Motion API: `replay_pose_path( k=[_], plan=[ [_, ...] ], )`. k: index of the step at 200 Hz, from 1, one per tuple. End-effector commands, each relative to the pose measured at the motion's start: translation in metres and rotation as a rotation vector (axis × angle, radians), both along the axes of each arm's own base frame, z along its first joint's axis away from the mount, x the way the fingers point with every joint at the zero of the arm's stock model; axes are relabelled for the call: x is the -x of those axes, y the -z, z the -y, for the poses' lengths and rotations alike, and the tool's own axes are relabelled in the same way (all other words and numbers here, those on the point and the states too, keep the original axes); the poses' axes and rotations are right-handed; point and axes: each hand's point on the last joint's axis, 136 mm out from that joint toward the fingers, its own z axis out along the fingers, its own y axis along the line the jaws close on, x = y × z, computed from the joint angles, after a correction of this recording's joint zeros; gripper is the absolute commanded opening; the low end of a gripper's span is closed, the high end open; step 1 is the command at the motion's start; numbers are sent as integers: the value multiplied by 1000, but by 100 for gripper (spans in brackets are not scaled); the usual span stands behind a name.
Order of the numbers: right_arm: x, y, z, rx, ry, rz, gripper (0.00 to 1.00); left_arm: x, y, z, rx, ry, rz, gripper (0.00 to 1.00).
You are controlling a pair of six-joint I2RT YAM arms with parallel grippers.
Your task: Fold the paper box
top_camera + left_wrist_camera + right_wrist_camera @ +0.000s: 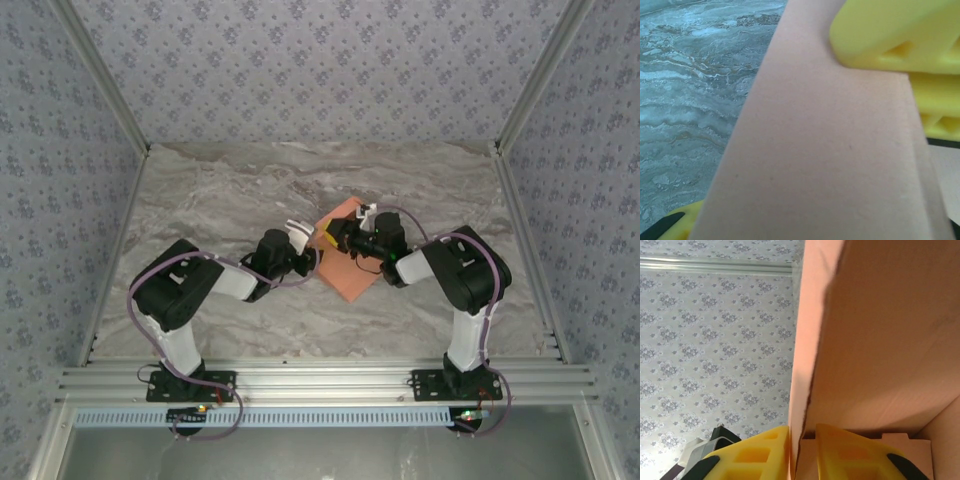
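The orange-salmon paper box [352, 268] lies partly folded at the table's middle, one corner pointing away from the arms. My right gripper [338, 238] reaches it from the right. In the right wrist view that gripper [802, 434] is opening around an upright wall of the box [880, 340], one yellow finger on each side. My left gripper [306, 250] meets the box's left edge. In the left wrist view a raised card panel [825, 150] covers its jaws. One of its yellow fingertips [682, 220] peeks out at the lower left. The right gripper's fingers [890, 35] sit on the panel's top edge.
The box rests on a grey marbled table [220, 200] enclosed by patterned walls [320, 60]. An aluminium rail [320, 382] carrying both arm bases runs along the near edge. Bare tabletop lies to the left, right and behind the box.
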Motion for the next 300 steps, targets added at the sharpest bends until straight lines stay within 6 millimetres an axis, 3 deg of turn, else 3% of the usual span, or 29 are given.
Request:
replay_pose_path(
  k=[1,24,59,88,117,140,169,202,223,244,275,290,300],
  plan=[
    [7,0,4,33,-40,29,31,-5,-13,7,47,14,30,38],
    [4,-11,12,67,-57,113,44,-6,-15,5,49,-10,7,37],
    [12,-33,26,179,-86,243,49,-9,-22,8,88,-24,-39,33],
    [34,-41,47,375,-94,383,50,-12,-32,13,165,-16,-103,31],
    [75,-61,66,538,-132,763,50,-11,-42,19,224,12,-200,29],
    [102,-51,68,781,-239,960,51,-6,-52,25,262,37,-249,28],
    [110,-48,66,868,-302,1062,49,-1,-64,30,284,59,-302,28],
    [104,-54,58,887,-376,1058,43,9,-75,37,273,124,-293,25],
    [101,-56,55,888,-395,1048,42,11,-67,36,164,117,-222,24],
    [91,-65,62,876,-307,990,43,16,-53,40,17,151,-95,24],
    [63,-76,102,844,17,663,45,9,-39,37,4,128,24,22],
    [55,-58,132,769,204,355,48,8,-37,38,32,127,63,23],
    [56,-49,130,668,205,257,49,8,-33,42,28,148,64,23]
  ],
)
